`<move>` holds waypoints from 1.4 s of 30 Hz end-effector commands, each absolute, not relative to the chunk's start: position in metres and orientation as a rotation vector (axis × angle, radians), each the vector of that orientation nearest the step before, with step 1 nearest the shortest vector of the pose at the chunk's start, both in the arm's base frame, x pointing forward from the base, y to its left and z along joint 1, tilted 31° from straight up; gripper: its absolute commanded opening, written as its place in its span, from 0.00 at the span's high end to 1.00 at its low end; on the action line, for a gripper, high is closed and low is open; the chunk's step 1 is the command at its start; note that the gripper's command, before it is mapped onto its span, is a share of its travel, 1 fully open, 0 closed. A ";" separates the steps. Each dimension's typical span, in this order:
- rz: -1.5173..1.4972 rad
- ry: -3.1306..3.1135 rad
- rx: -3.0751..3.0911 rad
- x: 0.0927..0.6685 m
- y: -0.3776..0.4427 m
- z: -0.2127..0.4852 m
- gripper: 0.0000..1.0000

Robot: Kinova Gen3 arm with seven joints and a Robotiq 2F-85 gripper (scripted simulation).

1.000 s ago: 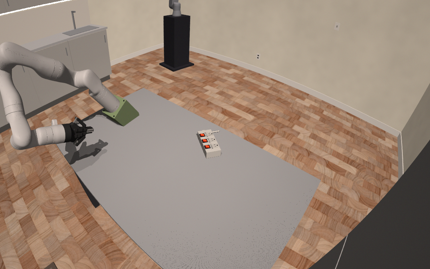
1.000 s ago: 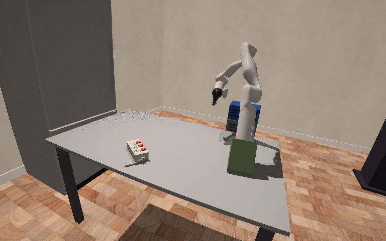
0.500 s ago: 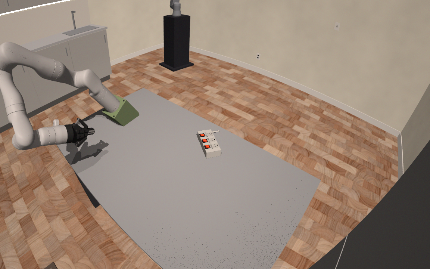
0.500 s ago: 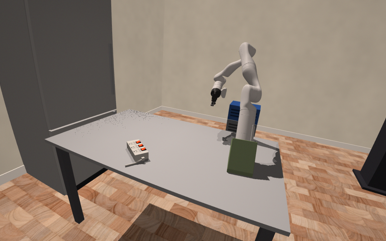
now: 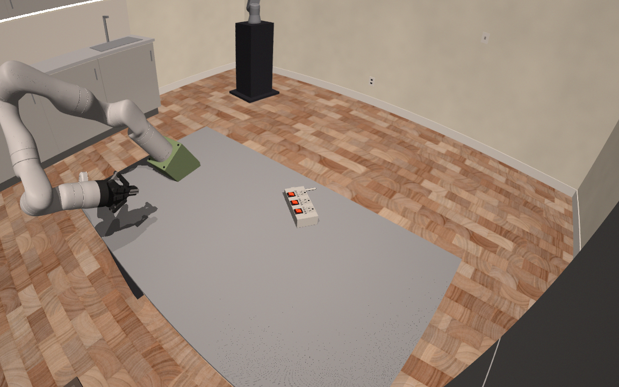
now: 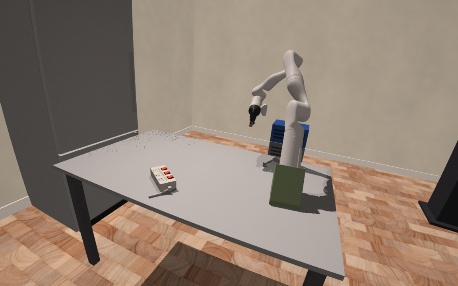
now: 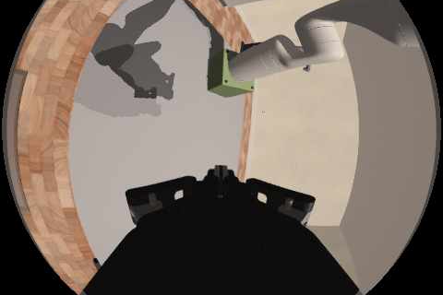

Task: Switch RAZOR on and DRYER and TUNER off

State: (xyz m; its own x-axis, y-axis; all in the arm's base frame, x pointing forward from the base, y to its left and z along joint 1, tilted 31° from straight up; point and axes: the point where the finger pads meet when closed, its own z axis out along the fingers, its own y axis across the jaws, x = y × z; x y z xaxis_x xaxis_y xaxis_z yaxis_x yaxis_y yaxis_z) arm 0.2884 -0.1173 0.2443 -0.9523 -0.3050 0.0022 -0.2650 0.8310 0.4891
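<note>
A cream power strip [image 5: 307,219] [image 6: 167,183] lies on the grey table [image 5: 235,288] [image 6: 216,199] with its three red rocker switches facing up. The switches stand in a row, a far one [image 5: 290,194], a middle one [image 5: 294,202] and a near one [image 5: 298,210] in the top view. Their labels and rocker positions are too small to read. My gripper [image 5: 136,191] [image 6: 250,124] [image 7: 221,172] is shut and empty. It hangs above the table near the arm's base, well away from the strip. The strip is not in the wrist view.
A short cable stub [image 5: 310,188] [image 6: 157,194] sticks out of the strip's end. The green base block [image 5: 182,164] [image 6: 286,186] [image 7: 223,88] carries the arm at one end of the table. A blue and black cabinet [image 6: 278,133] and a dark tall cabinet [image 6: 88,71] stand beyond the table.
</note>
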 end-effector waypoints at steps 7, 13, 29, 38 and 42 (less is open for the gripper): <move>-0.761 -2.925 0.470 0.290 -0.114 0.244 1.00; -0.731 -2.924 0.453 0.294 -0.113 0.242 1.00; -0.670 -2.923 0.418 0.303 -0.110 0.237 1.00; -0.639 -2.924 0.401 0.307 -0.109 0.234 1.00; -0.609 -2.925 0.384 0.312 -0.107 0.232 1.00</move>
